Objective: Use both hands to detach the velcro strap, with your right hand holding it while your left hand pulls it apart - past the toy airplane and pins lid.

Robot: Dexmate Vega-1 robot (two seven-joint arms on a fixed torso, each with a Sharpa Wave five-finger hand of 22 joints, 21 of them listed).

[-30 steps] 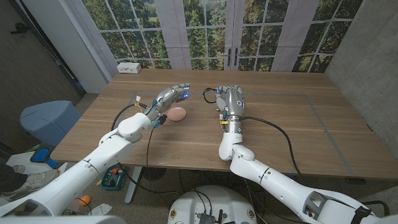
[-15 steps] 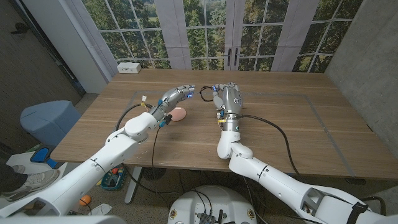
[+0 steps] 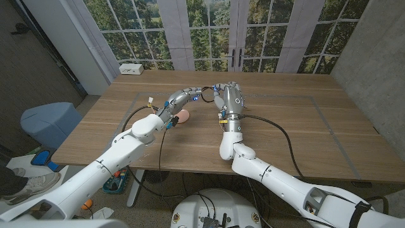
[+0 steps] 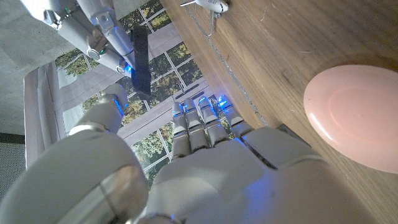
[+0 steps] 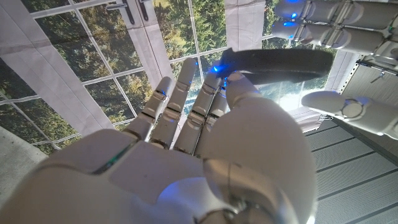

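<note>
The flat velcro strap (image 5: 280, 62) is black. The round plastic pins lid (image 4: 357, 115) is pale pink. The small toy airplane (image 4: 208, 5) is white. Both robot hands, left (image 3: 183, 98) and right (image 3: 229, 99), are silver-grey with blue fingertip lights. The wooden table (image 3: 285, 126) is brown with streaky grain.

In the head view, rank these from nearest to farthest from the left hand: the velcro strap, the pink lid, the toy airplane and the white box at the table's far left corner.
From the left hand:
1. Velcro strap, at its fingertips, held up by the right hand.
2. Pink lid, on the table just beneath the hand.
3. Toy airplane, off to its right.
4. White box, at the far corner.
</note>
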